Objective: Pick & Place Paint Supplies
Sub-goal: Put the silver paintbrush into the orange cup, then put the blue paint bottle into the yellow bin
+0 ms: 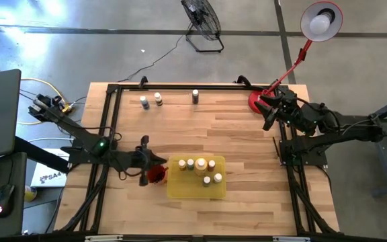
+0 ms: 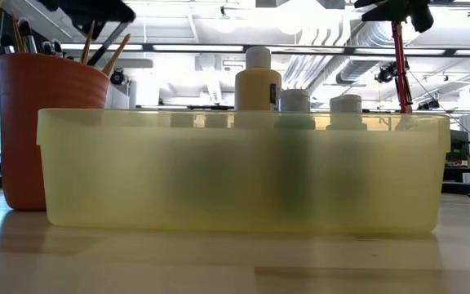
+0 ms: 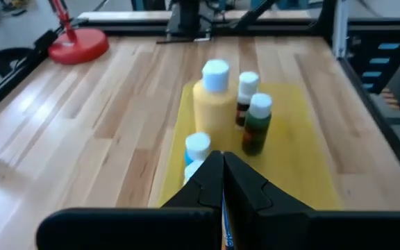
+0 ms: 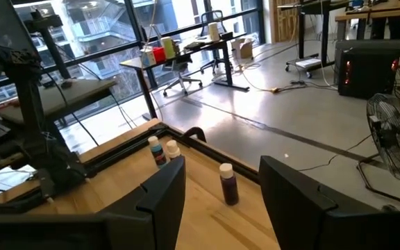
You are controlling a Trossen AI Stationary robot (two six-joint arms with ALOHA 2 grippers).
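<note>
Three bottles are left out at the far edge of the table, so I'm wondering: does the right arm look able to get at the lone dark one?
Probably yes. The right gripper is open and faces the dark bottle, with bare wood between them. The other two bottles stand apart from it.

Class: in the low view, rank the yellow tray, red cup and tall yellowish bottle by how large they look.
1. Yellow tray
2. Red cup
3. Yellowish bottle, though the tray hides its lower part.
</note>
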